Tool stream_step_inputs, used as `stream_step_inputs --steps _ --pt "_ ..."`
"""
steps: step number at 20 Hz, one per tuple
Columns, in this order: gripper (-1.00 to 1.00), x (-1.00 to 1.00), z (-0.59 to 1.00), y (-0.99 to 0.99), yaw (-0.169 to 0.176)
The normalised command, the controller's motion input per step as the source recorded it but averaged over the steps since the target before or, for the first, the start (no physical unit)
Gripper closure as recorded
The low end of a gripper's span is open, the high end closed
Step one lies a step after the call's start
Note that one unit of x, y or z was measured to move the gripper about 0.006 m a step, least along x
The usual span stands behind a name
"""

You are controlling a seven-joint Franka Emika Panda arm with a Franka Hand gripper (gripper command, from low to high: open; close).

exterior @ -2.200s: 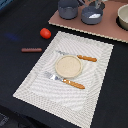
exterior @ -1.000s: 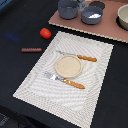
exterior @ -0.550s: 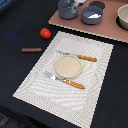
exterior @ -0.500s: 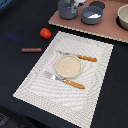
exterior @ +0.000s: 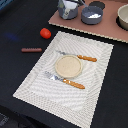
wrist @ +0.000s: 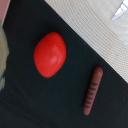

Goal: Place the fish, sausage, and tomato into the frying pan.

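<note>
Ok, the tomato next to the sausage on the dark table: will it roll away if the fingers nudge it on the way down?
Probably. The tomato looks round and glossy, so an off-centre touch could send it rolling, and its sheen suggests a slippery grip. It lies apart from the sausage and short of the placemat, so nothing nearby would stop it. It is likely light for its size.

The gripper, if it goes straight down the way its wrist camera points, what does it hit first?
Probably the glossy red tomato, which sits nearest the wrist view's middle, with the dark reddish-brown sausage apart beside it. The gripper itself is out of view, so depth is unclear.
</note>
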Motion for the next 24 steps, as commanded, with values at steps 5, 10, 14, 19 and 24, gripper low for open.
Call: stream_step_inputs --steps 5,10,14,19,24 --pt "-1.0 -0.57 -0.17 -0.77 -0.002" --pt "-1.0 -0.58 -0.24 -0.77 -0.009" --pt "-1.0 -0.61 -0.38 -0.72 -0.017" --pt "-1.0 -0.66 -0.56 -0.69 -0.01" --pt "-1.0 -0.78 -0.6 -0.45 0.0"
